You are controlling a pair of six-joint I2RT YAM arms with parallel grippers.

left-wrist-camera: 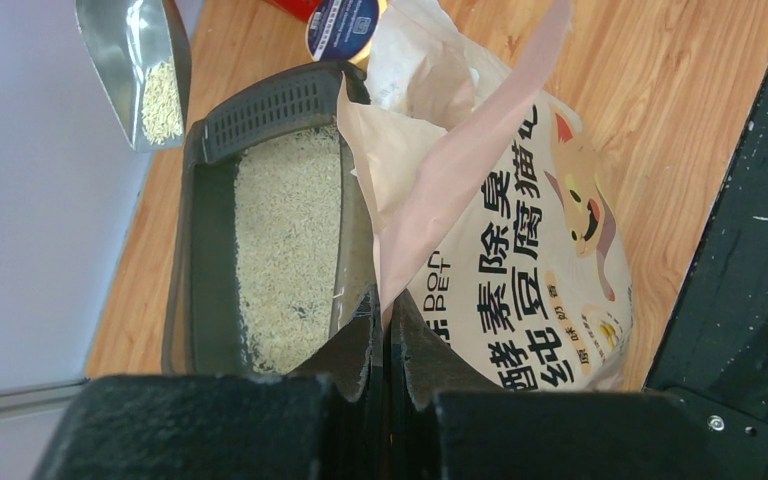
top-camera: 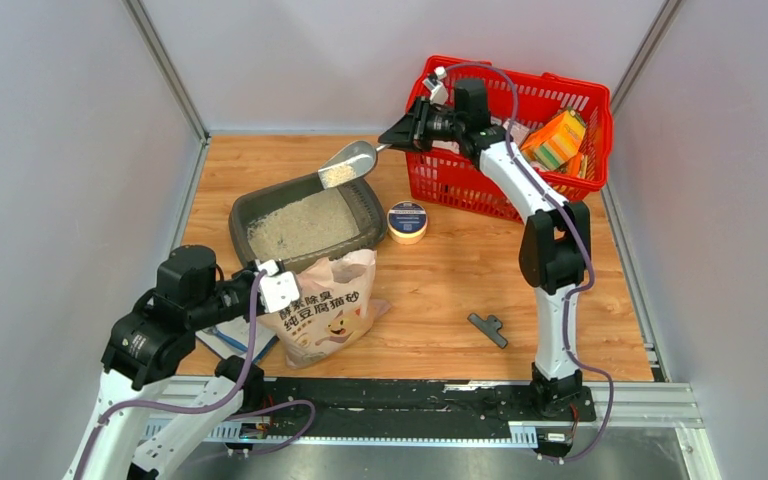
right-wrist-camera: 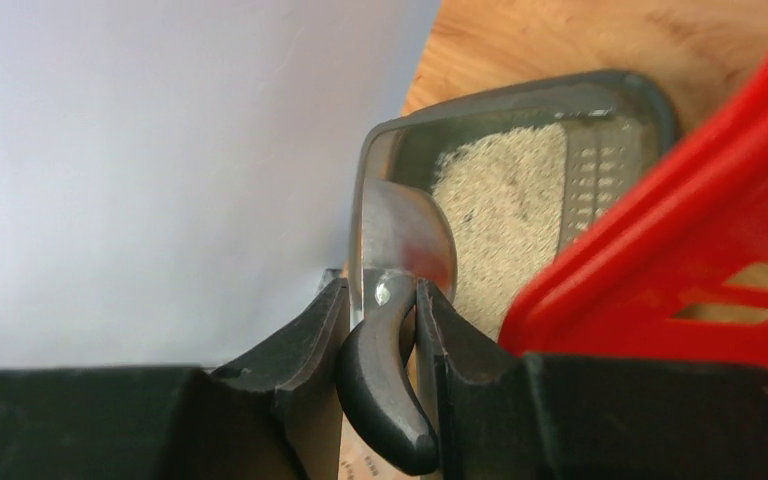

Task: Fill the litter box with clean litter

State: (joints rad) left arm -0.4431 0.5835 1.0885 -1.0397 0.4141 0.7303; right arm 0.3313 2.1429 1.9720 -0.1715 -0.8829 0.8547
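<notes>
Litter box (top-camera: 243, 213): on the table (top-camera: 460, 270), left of centre, its far right corner near the red basket (top-camera: 460, 190).
Litter (top-camera: 300, 225): a pale layer covers most of the box floor.
Left fingers (left-wrist-camera: 355, 350): clenched on the top edge of the bag (top-camera: 328, 310), which stands against the box's near side.
Right fingers (right-wrist-camera: 300, 340): grasping the black handle of the scoop (top-camera: 348, 163).
Scoop: held in the air over the box's far right corner, with some litter in its bowl.
Tin (top-camera: 407, 221): on the table, just right of the box.
</notes>
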